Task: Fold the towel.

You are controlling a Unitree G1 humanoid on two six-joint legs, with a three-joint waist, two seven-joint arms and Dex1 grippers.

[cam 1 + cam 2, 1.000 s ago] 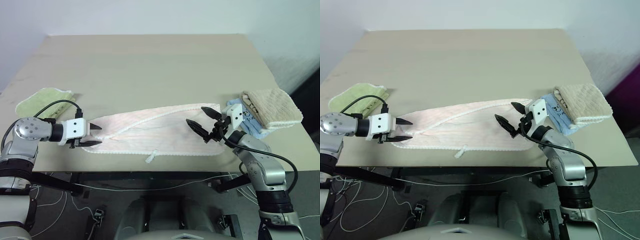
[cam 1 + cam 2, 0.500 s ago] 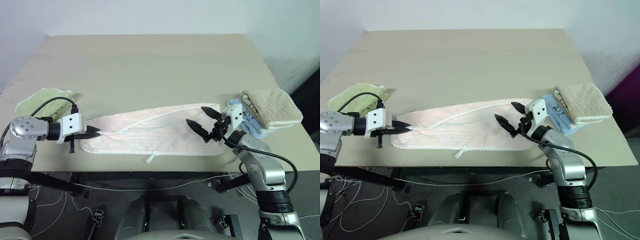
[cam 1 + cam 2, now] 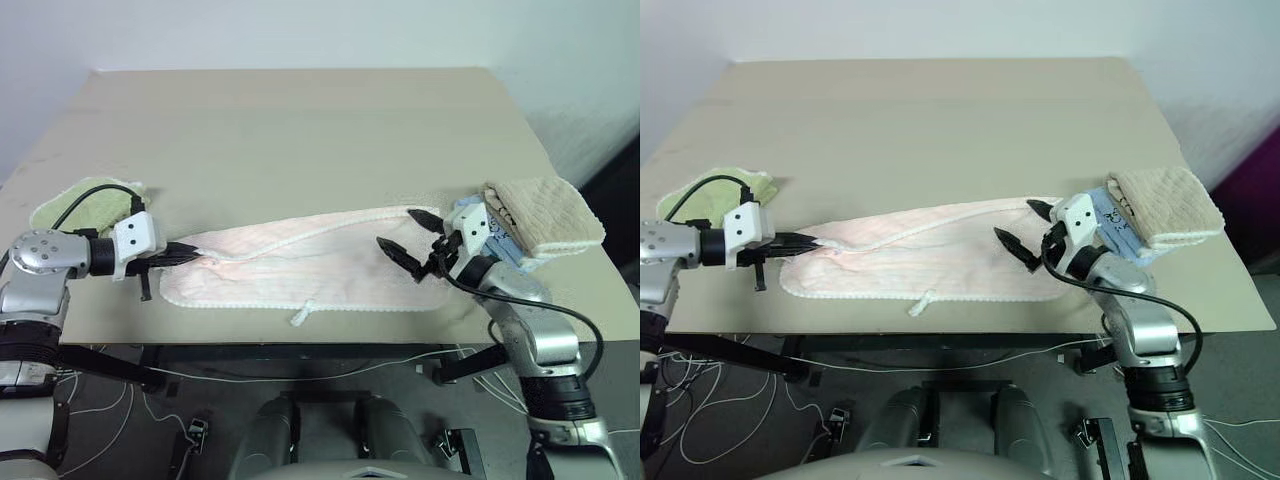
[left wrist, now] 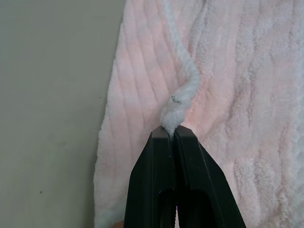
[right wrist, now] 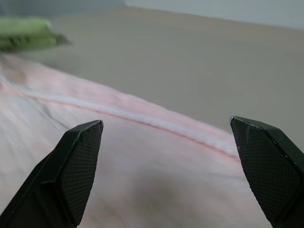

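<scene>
Left wrist view: my left gripper (image 4: 173, 129) pinching towel (image 3: 320, 270) edging; right gripper (image 3: 408, 237) jaws wide above towel

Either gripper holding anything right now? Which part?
The left gripper is shut on the pink towel, pinching its white scalloped edging at the left end. The right gripper is open above the towel's right end, holding nothing.

I see the towel (image 3: 310, 270), a long pale pink one with faint stripes and a bumpy white edge, lying along the front of the table (image 3: 300, 140). It is folded over the long way, and a small white loop tag (image 3: 303, 313) sticks out from its front edge. Its left end is bunched up and lifted a little off the table.
</scene>
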